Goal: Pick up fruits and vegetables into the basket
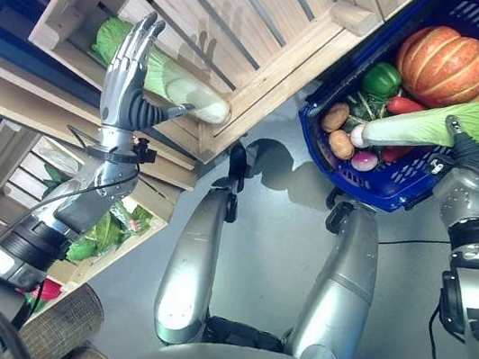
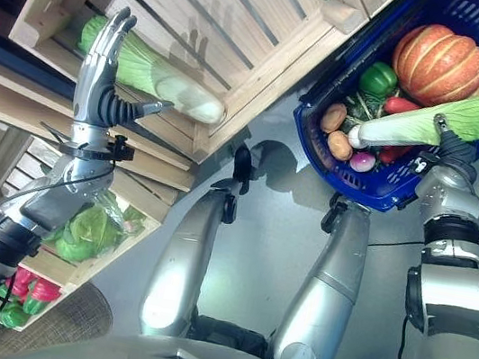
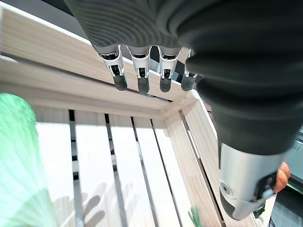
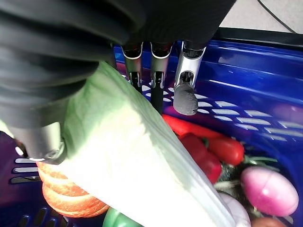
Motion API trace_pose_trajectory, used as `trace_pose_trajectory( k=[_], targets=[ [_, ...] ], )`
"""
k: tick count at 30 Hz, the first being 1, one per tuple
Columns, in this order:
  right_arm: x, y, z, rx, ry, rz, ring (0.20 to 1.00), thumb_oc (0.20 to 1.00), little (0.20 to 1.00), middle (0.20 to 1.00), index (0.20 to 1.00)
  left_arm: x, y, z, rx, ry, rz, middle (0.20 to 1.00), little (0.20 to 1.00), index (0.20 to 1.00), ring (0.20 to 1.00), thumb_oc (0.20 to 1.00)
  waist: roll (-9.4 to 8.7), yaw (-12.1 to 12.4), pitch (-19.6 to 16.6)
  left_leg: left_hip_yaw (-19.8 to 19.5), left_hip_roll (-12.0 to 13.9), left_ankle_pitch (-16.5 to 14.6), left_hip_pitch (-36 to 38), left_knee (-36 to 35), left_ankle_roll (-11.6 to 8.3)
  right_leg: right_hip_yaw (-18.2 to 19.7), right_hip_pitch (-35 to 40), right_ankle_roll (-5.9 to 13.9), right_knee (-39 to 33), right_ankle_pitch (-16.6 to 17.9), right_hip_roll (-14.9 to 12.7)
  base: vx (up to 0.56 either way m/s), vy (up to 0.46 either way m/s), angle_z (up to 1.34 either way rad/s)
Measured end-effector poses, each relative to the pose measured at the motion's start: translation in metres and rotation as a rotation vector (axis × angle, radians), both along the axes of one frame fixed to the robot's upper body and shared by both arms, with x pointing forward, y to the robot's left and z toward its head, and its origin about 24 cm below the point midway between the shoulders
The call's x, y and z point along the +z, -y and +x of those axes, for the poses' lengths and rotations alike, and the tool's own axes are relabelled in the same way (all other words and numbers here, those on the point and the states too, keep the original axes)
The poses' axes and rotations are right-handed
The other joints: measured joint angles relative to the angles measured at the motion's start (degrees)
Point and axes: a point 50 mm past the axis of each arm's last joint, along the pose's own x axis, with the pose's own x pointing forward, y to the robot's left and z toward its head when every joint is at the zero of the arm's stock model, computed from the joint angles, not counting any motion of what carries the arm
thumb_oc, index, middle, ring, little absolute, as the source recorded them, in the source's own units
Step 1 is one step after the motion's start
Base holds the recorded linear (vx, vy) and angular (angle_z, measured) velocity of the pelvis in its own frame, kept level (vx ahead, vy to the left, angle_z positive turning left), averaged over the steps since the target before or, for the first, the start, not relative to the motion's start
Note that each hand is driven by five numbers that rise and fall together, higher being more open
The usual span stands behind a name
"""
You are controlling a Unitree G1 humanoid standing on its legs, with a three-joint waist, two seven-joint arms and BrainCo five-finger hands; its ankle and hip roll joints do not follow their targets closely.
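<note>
The long pale-green and white napa cabbage [image 1: 449, 122] lies with its long axis across the blue plastic shopping basket [image 1: 384, 189], white stem end pointing toward the potatoes and leafy green end reaching past the basket's far rim; it sits in the right hand [image 1: 460, 146], the fingers [image 4: 186, 94] curled over its upper side and the thumb against its other side, so the grasp closes around the leafy half; the stem end juts well past the fingertips, over the vegetables in the basket; beneath the fingers lie a ribbed orange pumpkin [image 1: 447, 65], a glossy green bell pepper [image 1: 382, 78], red chilli peppers [image 4: 222, 149], two brown potatoes [image 1: 338, 131] and a small pink-purple onion [image 4: 270, 189].

The left hand [image 1: 127, 71] stands raised in front of a pale wooden slatted crate [image 1: 238, 15], fingers [image 3: 142, 78] straight and relaxed with the thumb spread aside, holding nothing; just behind those fingers a second pale-green napa cabbage [image 1: 177, 83] rests in the crate, its white stem pointing toward the basket; whether the fingertips touch it cannot be told; below the arm a lower wooden crate [image 1: 120, 243] holds green leafy vegetables [image 1: 103, 235].
</note>
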Motion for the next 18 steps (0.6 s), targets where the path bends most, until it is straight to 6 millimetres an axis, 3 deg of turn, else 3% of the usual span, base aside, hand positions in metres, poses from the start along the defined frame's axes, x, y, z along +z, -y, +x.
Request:
trace_pose_trajectory(
  k=[2, 3, 4, 18],
  targets=[
    [0.002, 0.004, -0.001, 0.015, -0.002, 0.025, 0.200, 0.200, 0.200, 0.200, 0.200, 0.002, -0.004, 0.000, 0.016, 0.012, 0.035, 1.000, 1.000, 1.000, 1.000, 1.000, 0.00, 0.30, 0.00, -0.47, 0.06, -0.06, -1.17, 1.02, -0.08, -0.01, -0.63, -0.02, 0.66, -0.02, -0.02, -0.01, -0.069, 0.11],
    [0.001, 0.006, -0.001, 0.019, -0.009, 0.030, 0.944, 0.944, 0.944, 0.944, 0.944, 0.004, -0.005, 0.000, 0.019, 0.021, 0.049, 1.000, 1.000, 1.000, 1.000, 1.000, 0.00, 0.38, 0.00, -0.75, 0.06, -0.13, -1.45, 1.43, -0.12, 0.02, -0.65, -0.13, 0.74, -0.08, 0.01, -0.01, -0.055, 0.10],
    [0.000, 0.007, -0.002, 0.018, -0.015, 0.028, 1.000, 1.000, 1.000, 1.000, 1.000, 0.005, -0.005, 0.000, 0.022, 0.031, 0.071, 1.000, 1.000, 1.000, 1.000, 1.000, 0.00, 0.37, 0.00, -0.82, 0.06, -0.14, -1.57, 1.57, -0.10, 0.05, -0.65, -0.23, 0.83, -0.14, 0.01, 0.00, -0.024, 0.07],
    [-0.008, 0.002, -0.002, 0.037, -0.168, -0.225, 1.000, 1.000, 1.000, 1.000, 1.000, 0.043, -0.009, 0.007, 0.081, 0.251, 0.301, 1.000, 1.000, 1.000, 1.000, 1.000, 0.01, 0.31, -0.01, -0.55, 0.01, -0.88, -1.68, 2.71, 0.06, 0.79, -0.65, -0.15, 0.66, 0.33, 0.51, 0.01, 0.043, -0.02]
  ],
)
